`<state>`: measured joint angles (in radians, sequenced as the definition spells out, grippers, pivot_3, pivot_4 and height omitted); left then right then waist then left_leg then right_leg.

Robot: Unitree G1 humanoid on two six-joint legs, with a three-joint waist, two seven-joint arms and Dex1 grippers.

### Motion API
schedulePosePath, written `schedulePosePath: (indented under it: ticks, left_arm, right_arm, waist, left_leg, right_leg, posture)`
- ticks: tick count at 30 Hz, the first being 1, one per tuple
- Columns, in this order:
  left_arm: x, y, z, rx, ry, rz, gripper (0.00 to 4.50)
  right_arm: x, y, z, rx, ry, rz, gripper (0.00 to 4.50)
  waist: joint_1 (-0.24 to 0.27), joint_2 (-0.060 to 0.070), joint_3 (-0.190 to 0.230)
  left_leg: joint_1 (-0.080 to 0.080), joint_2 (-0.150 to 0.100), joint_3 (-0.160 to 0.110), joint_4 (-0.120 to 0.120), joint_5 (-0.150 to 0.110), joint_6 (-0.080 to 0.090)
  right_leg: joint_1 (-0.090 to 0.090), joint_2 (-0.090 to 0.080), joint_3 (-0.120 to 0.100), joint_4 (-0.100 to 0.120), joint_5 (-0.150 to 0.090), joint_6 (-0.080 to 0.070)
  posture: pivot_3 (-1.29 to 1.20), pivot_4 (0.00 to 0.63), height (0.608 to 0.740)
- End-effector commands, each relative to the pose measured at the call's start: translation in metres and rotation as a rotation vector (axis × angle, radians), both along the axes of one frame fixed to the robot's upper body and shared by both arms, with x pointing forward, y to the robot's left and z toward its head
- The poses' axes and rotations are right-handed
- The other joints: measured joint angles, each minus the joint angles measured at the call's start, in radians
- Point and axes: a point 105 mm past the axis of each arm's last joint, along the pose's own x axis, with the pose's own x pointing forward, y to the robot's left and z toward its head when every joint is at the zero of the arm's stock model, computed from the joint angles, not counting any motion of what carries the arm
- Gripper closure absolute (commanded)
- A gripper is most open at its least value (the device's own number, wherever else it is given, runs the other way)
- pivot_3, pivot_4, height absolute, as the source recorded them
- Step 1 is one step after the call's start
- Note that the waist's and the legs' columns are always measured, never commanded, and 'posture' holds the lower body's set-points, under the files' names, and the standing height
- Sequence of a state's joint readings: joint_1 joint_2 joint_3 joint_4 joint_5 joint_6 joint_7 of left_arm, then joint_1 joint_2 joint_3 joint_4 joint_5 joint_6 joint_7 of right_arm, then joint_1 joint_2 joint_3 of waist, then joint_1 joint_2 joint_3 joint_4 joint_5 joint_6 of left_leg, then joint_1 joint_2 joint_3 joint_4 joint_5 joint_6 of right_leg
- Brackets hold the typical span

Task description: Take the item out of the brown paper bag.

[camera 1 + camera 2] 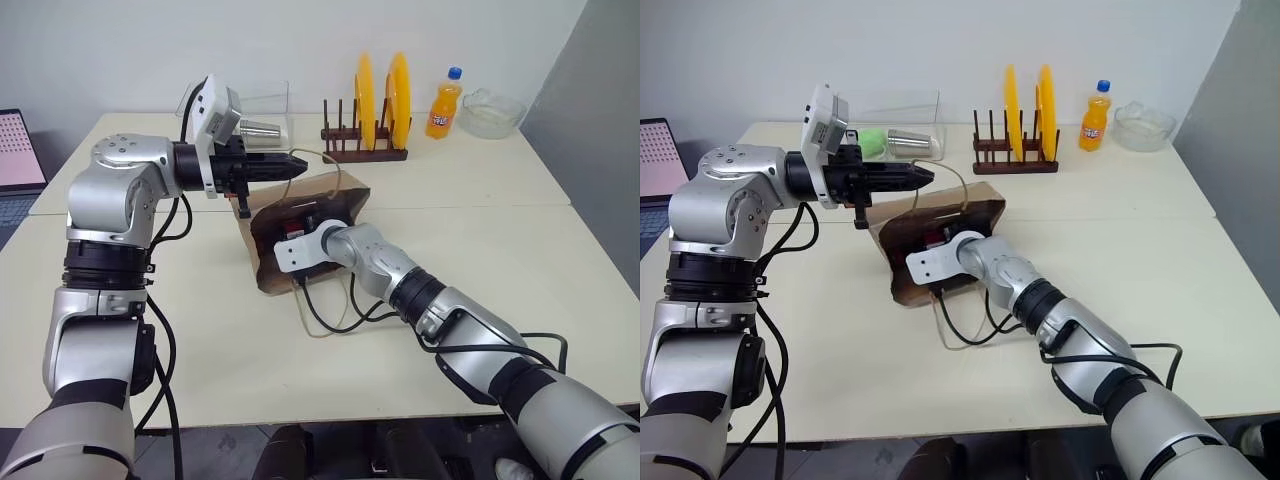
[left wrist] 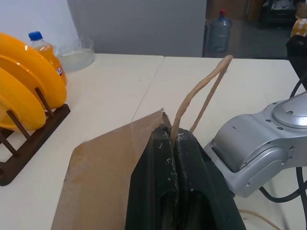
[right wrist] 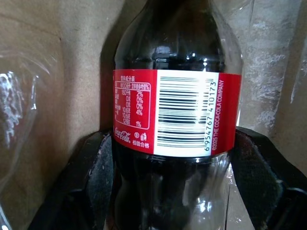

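Small dark cola bottle (image 3: 175, 115), clear plastic, red label with white barcode panel, lies inside creased brown kraft paper bag (image 1: 262, 262) on cream table (image 1: 480, 250). Right gripper (image 3: 175, 191) reaches into bag mouth, black fingers (image 3: 98, 167) spread either side of bottle; grip uncertain. Left gripper (image 2: 175, 143) pinched tight on twisted-paper handle (image 2: 204, 91), holding bag's top edge up.

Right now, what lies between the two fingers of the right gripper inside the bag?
The cola bottle, dark with a red label, stands between the right gripper's fingers in the right wrist view.
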<state>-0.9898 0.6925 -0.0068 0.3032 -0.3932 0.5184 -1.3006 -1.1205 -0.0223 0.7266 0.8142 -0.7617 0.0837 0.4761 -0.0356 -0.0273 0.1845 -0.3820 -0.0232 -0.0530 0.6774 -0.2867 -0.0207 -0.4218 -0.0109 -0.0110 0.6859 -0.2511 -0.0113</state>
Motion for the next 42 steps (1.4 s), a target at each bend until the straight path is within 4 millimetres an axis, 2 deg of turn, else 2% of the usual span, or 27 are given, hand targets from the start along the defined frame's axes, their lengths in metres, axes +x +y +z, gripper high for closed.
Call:
schedulePosePath:
  ticks: [1, 8, 26, 37, 42]
  left_arm:
    - [-0.006, 0.001, 0.015, 0.002, -0.068, -0.016, 4.50]
    - [-0.001, 0.005, 0.012, 0.020, -0.086, 0.007, 4.50]
    - [0.005, 0.002, 0.007, 0.049, -0.122, 0.010, 4.50]
    - [0.011, -0.001, 0.006, 0.048, -0.145, 0.010, 4.50]
    - [0.012, -0.002, 0.007, 0.041, -0.156, 0.011, 4.50]
  right_arm:
    - [-0.001, 0.002, 0.005, 0.036, -0.002, 0.011, 1.38]
    - [-0.012, 0.005, 0.028, 0.117, -0.017, 0.066, 1.38]
    - [-0.052, 0.001, 0.061, 0.200, 0.012, 0.139, 1.38]
    - [-0.056, -0.021, 0.080, 0.285, 0.056, 0.064, 1.38]
    - [-0.060, -0.022, 0.088, 0.352, 0.113, 0.049, 1.38]
  waist:
    - [0.000, 0.000, 0.000]
    - [0.001, 0.000, 0.000]
    - [0.003, 0.000, 0.000]
    - [0.004, 0.000, 0.000]
    - [0.003, 0.000, 0.000]
  left_leg:
    - [0.000, 0.000, 0.000, 0.000, 0.000, 0.000]
    - [-0.001, 0.000, 0.000, 0.000, 0.000, 0.000]
    - [-0.003, 0.000, 0.000, 0.000, 0.000, 0.000]
    - [-0.003, 0.000, 0.000, 0.000, 0.000, 0.000]
    - [-0.003, 0.000, 0.000, 0.000, 0.000, 0.000]
  right_leg:
    - [0.000, 0.000, 0.000, 0.000, 0.000, 0.000]
    - [0.000, 0.000, 0.000, -0.001, 0.000, 0.000]
    - [-0.001, 0.000, 0.000, -0.004, 0.000, 0.000]
    - [-0.001, 0.000, -0.001, -0.003, 0.000, 0.000]
    - [-0.001, 0.000, -0.001, -0.004, 0.000, 0.000]
  posture:
    - [0.00, 0.150, 0.740]
    - [0.00, 0.150, 0.740]
    - [0.00, 0.150, 0.740]
    - [0.00, 0.150, 0.740]
    - [0.00, 0.150, 0.740]
